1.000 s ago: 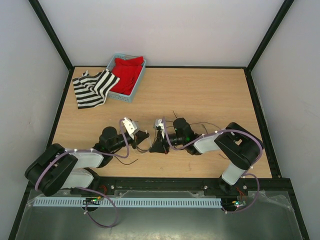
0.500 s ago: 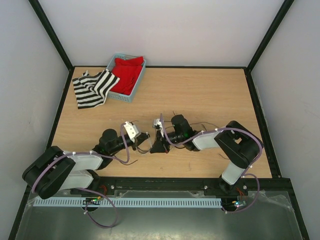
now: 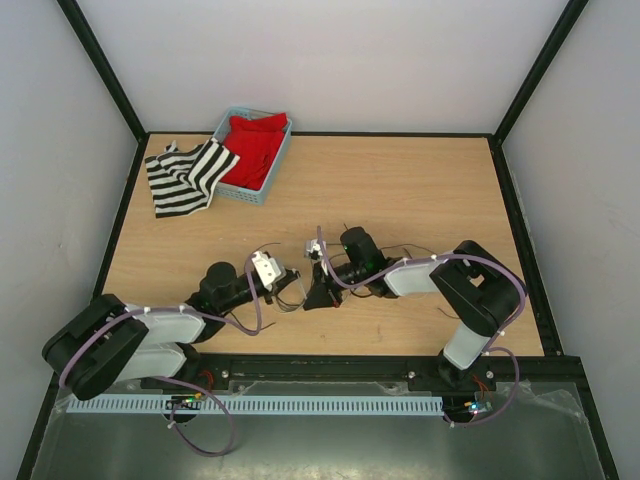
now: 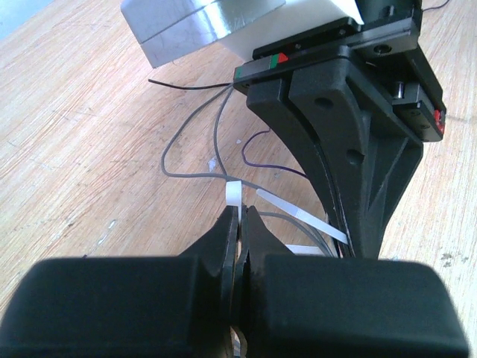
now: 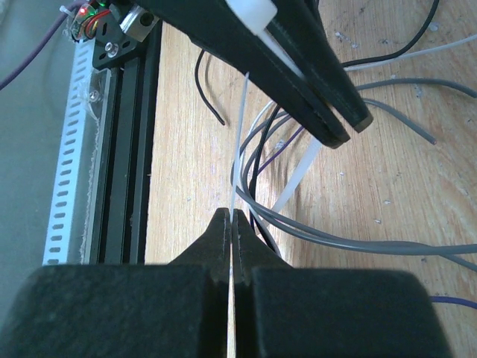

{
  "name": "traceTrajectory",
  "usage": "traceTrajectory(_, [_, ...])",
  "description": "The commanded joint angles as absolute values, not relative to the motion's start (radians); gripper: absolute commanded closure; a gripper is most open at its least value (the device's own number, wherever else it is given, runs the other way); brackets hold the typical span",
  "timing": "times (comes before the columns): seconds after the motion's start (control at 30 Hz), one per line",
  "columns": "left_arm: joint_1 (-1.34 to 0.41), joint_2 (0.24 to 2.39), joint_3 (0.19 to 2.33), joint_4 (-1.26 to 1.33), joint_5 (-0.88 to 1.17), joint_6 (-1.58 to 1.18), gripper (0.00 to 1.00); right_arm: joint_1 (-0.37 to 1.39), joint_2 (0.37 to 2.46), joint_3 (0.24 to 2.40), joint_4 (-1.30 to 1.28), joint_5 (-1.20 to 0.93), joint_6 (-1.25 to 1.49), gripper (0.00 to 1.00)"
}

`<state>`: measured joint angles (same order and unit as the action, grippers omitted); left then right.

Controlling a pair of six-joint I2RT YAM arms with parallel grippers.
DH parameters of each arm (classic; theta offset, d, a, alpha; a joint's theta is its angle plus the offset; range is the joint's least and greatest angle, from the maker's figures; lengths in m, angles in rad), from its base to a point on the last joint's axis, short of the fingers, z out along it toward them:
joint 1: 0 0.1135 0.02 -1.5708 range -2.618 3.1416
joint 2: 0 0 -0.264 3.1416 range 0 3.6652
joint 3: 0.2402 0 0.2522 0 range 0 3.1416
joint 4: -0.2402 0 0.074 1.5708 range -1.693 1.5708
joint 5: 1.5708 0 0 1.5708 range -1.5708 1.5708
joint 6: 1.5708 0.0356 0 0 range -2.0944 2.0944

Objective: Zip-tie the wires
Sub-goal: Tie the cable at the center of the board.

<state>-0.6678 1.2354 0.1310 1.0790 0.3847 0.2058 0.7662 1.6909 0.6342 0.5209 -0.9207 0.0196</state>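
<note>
Two pairs shut: my left fingers point(image 4: 232, 227) pinch the white zip tie point(image 4: 298, 216), and my right fingers point(image 5: 223, 227) pinch its thin tail, which runs toward 12 o'clock. The wires point(image 5: 335, 239) cross at 1 o'clock off my right tips, low on the counter point(image 3: 420, 190) toward 6 o'clock. My pull, I judge, should follow that tail.

In the right wrist view some wires point(image 5: 373, 246) run off the right edge, their ends unseen.

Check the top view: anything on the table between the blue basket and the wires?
Nothing. The top external view shows only bare tabletop from the blue basket to the wires.
</note>
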Motion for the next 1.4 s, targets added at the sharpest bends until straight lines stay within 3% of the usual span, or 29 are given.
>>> traceTrajectory(0.0, [-0.677, 1.208, 0.120, 1.120, 0.336, 0.260, 1.00, 0.761, 1.695, 0.657, 0.469, -0.977, 0.000, 1.00])
traceTrajectory(1.37, [-0.713, 1.173, 0.124, 1.060, 0.296, 0.315, 1.00, 0.753, 1.706, 0.712, 0.355, -1.033, -0.044, 1.00])
